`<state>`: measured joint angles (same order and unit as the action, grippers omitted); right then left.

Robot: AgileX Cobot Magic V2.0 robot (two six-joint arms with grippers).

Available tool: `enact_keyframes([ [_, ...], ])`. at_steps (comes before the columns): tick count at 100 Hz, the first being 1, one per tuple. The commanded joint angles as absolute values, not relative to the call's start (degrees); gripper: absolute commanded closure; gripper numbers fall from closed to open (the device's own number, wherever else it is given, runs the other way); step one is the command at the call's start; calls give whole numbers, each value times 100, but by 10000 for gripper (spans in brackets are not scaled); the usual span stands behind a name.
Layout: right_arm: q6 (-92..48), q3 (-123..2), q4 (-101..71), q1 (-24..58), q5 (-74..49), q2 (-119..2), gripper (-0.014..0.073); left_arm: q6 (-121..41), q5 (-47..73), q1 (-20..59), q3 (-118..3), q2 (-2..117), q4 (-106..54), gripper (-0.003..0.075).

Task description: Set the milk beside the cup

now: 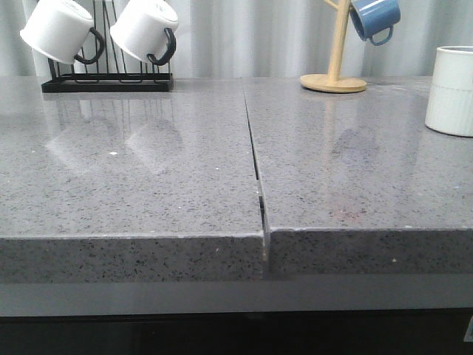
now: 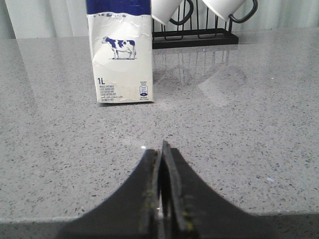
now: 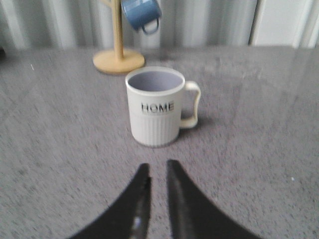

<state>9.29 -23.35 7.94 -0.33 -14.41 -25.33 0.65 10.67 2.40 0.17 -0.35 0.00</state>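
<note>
Grey speckled counter [image 1: 148, 185] carries the milk [image 2: 121, 59], upright near the black mug rack [image 2: 197, 35]; the cup [image 3: 155, 107] stands at the far right, near the wooden mug tree [image 3: 118, 52]. Left gripper [image 2: 162, 149] pressed closed, empty. Right gripper [image 3: 157, 172] parted only a narrow slit, empty, facing the cup.

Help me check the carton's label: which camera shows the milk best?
The left wrist view: the white, blue-topped milk carton stands close, cow print and "1L" legible, though its top is cropped. Front and right wrist views don't show it.

Left gripper [image 2: 162, 149]: fingers pressed together, tips touching, holding nothing, low above bench. Right gripper [image 3: 155, 172]: fingers nearly together, narrow gap between tips, empty. Neither arm visible in front view.
</note>
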Motion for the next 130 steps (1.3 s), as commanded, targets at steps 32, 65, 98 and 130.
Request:
enact_keyframes([
  [32, 909, -2519, 1642, -500, 1151, -4925, 254, 120, 641, 266, 254, -210, -30, 741],
  [65, 909, -2526, 888, -1461, 3851, -6815, 254, 120, 641, 266, 254, -210, -30, 741],
  [98, 909, -2872, 1037, -1550, 4739, -8102, 254, 120, 641, 266, 254, -210, -30, 741],
  [130, 956, -3441, 1206, -1479, 4612, -8618, 254, 120, 641, 266, 254, -210, -30, 741],
])
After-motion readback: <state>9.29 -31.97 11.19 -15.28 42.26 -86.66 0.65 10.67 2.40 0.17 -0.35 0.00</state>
